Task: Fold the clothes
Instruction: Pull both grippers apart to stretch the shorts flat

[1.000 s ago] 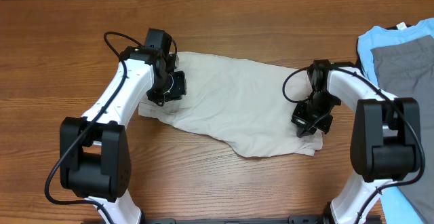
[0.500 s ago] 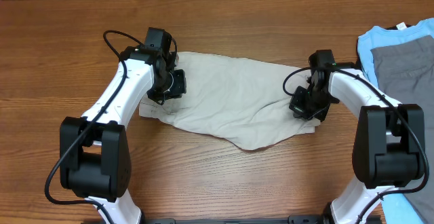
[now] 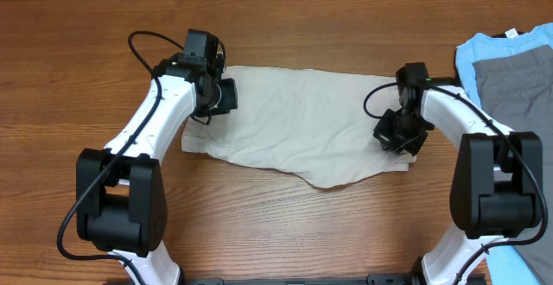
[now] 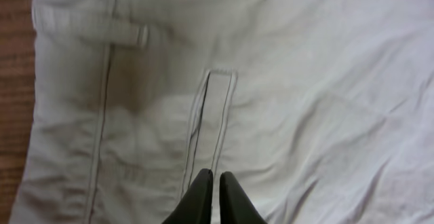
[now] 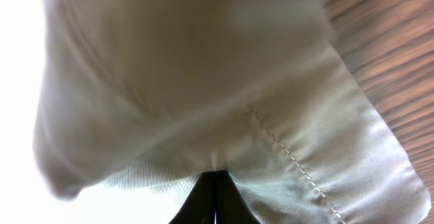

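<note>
The beige shorts lie folded in half lengthwise at the middle of the counter, waistband toward 9 o'clock. The left hand hovers above that end, jaws pressed together over a pocket seam; whether cloth is caught I cannot tell. The right hand, at 3 o'clock, pinches a hem fold. Beyond it, clear of the shorts, a grey garment lies on a light blue T-shirt.

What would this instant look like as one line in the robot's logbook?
task: fold clothes | shorts: on table, folded in half lengthwise | left gripper: shut over pocket seam | right gripper: shut on shorts near hem
</note>
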`<state>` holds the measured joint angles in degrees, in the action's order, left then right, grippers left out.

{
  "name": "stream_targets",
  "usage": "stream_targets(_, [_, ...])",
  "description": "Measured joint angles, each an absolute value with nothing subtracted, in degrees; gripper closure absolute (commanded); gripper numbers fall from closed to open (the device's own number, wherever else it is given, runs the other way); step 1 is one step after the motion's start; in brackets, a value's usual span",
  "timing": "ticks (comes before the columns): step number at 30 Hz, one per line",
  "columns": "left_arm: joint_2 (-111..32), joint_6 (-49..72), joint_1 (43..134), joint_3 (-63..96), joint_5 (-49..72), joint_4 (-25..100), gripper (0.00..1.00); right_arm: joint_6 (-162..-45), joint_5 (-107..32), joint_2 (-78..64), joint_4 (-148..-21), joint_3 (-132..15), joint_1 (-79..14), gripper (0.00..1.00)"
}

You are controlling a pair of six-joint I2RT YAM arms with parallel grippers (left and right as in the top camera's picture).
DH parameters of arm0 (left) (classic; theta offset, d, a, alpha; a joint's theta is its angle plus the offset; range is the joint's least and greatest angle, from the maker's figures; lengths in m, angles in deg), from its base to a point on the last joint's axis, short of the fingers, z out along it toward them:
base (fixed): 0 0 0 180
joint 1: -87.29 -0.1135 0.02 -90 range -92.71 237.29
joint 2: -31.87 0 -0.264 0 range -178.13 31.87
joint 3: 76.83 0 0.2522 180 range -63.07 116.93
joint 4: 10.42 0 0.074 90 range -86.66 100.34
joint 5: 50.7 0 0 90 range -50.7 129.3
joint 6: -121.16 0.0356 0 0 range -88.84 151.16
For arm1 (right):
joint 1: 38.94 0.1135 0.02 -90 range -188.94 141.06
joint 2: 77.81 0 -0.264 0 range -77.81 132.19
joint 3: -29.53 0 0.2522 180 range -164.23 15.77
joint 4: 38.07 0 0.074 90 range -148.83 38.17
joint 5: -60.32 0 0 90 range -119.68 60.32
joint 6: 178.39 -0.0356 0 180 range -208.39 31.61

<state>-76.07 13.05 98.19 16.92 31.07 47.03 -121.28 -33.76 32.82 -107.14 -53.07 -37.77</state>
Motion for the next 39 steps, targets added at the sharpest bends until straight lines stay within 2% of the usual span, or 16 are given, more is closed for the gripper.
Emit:
stream_targets(4, [-76.2,13.1,98.5,16.9,31.3,42.9,0.92,-121.6,-33.4,32.8,-107.1,-53.1,-38.8,0.95])
stream_targets(9, [-79.8,13.1,99.7,17.0,31.4,38.3,0.93,-121.9,-32.9,32.8,-107.1,-53.1,-38.9,0.87])
stream_targets(16, [-87.0,13.0,99.7,17.6,31.2,34.9,0.96,-122.1,-32.3,32.9,-107.8,-53.5,-38.9,0.87])
stream_targets(18, [-87.2,13.1,99.6,17.7,31.2,34.8,0.96,-122.2,-31.7,33.6,-110.0,-54.6,-39.0,0.91])
stream_targets(20, [-87.2,13.4,99.6,18.6,31.2,36.2,0.96,-121.8,-31.3,35.2,-114.7,-57.2,-39.3,0.96])
stream_targets(27, [-86.4,16.0,99.6,31.9,32.5,52.4,0.96,-116.8,-33.8,38.1,-130.1,-76.9,-40.5,0.96])
stream_targets(28, [-85.4,16.4,99.6,34.8,32.6,55.1,0.93,-116.0,-34.2,38.1,-132.5,-81.3,-40.5,0.95])
stream_targets(29, [-84.4,16.4,99.6,37.1,32.8,57.3,0.85,-115.4,-34.3,38.0,-134.2,-84.5,-40.5,0.89])
stream_targets(30, [-83.0,16.8,99.6,39.5,32.8,59.7,0.7,-114.8,-34.4,38.0,-136.1,-87.9,-40.5,0.68])
stream_targets(31, [-81.4,17.0,99.6,41.6,33.0,61.5,0.61,-114.2,-34.7,38.0,-137.5,-91.1,-40.5,0.07])
stream_targets(32, [-79.6,16.7,99.6,43.5,33.0,62.7,0.59,-112.8,-34.8,37.9,-138.3,-93.5,-40.5,0.0])
stream_targets(33, [-78.0,16.6,99.6,45.0,33.2,63.9,0.5,-112.1,-34.8,37.8,-138.8,-95.1,-40.5,0.0])
stream_targets(34, [-76.4,16.7,99.6,46.2,33.2,64.8,0.3,-111.3,-34.9,37.8,-139.4,-96.8,-40.5,0.0])
stream_targets(35, [-74.8,16.9,99.6,47.0,33.6,65.4,0.05,-110.6,-35.0,37.7,-139.2,-97.7,-40.5,0.0])
stream_targets(36, [-73.2,16.9,99.6,47.6,34.0,66.0,0.0,-109.9,-35.1,37.7,-138.6,-98.4,-40.5,0.0])
stream_targets(39, [-71.2,16.9,99.6,48.4,34.9,67.6,0.0,-107.3,-35.2,37.8,-136.6,-98.6,-40.5,0.0])
